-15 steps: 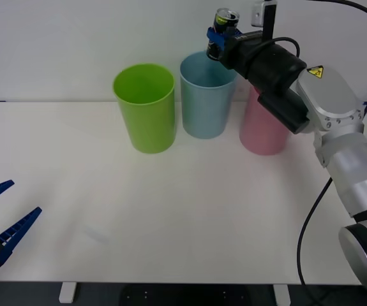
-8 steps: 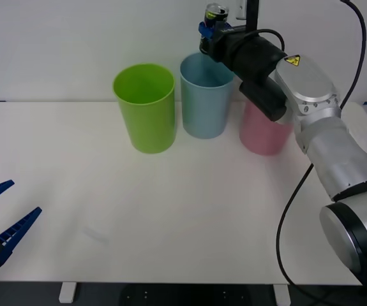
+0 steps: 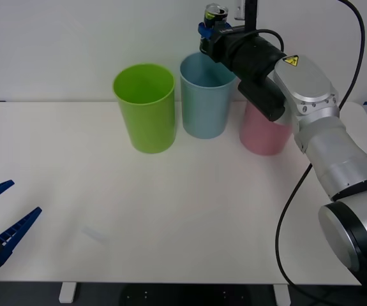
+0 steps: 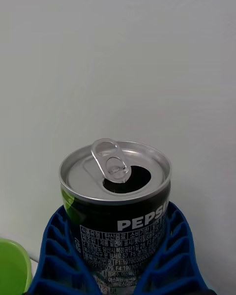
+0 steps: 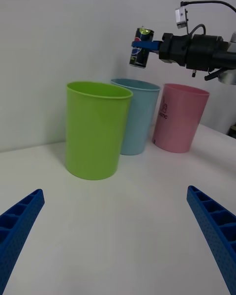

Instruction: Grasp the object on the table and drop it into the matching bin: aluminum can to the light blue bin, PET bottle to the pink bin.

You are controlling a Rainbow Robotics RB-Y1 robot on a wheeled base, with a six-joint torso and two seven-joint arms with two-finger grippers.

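Pepsi can (image 3: 216, 13) is clenched upright in right gripper (image 3: 209, 30), held above light blue bin (image 3: 205, 95); left gripper (image 3: 1, 223) is parked spread wide, well clear of bin.

this looks like a robotics lab or test room rather than a home. a plain white bench (image 3: 170, 210) stands against a bare white wall (image 3: 74, 38), and an exposed black cable (image 3: 292, 210) trails from a metal robot arm (image 3: 323, 127) bearing a yellow warning sticker (image 3: 291, 61).
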